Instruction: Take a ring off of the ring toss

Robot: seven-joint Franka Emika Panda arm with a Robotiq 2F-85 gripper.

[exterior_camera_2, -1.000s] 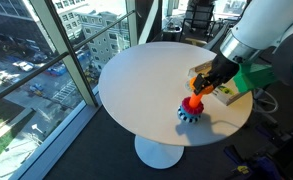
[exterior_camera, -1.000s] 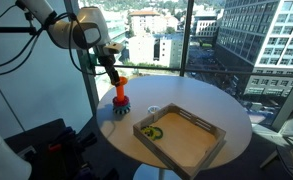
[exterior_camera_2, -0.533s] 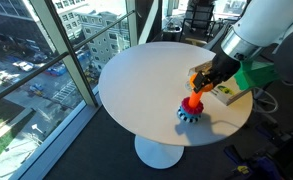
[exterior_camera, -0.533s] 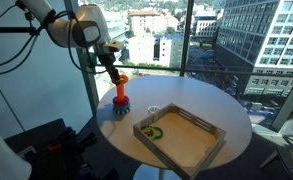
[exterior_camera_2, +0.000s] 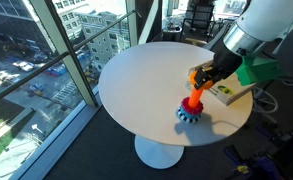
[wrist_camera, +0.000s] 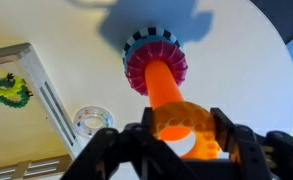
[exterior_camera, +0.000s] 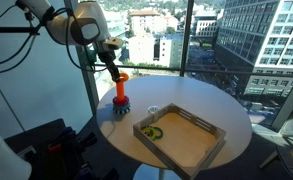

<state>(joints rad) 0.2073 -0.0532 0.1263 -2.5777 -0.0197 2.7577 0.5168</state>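
Note:
The ring toss (exterior_camera: 119, 103) stands near the edge of the round white table: an upright orange-red peg on a round dark blue base, also in an exterior view (exterior_camera_2: 191, 108) and in the wrist view (wrist_camera: 155, 62). My gripper (wrist_camera: 178, 122) is shut on the orange ring (wrist_camera: 186, 125), held just above the top of the peg. The peg's tip is below the ring's hole in the wrist view. The ring shows in both exterior views (exterior_camera: 123, 76) (exterior_camera_2: 199, 76) just above the peg.
A shallow wooden tray (exterior_camera: 183, 137) lies on the table beside the toy and holds a yellow-green ring (exterior_camera: 157, 129) (wrist_camera: 8, 82). A small clear ring (wrist_camera: 92, 122) lies between tray and toy. The table edge (exterior_camera_2: 136, 125) is close to the toy.
My gripper has risen with the orange ring, lifting it a little near the peg's top. The toy's base has stayed in place.

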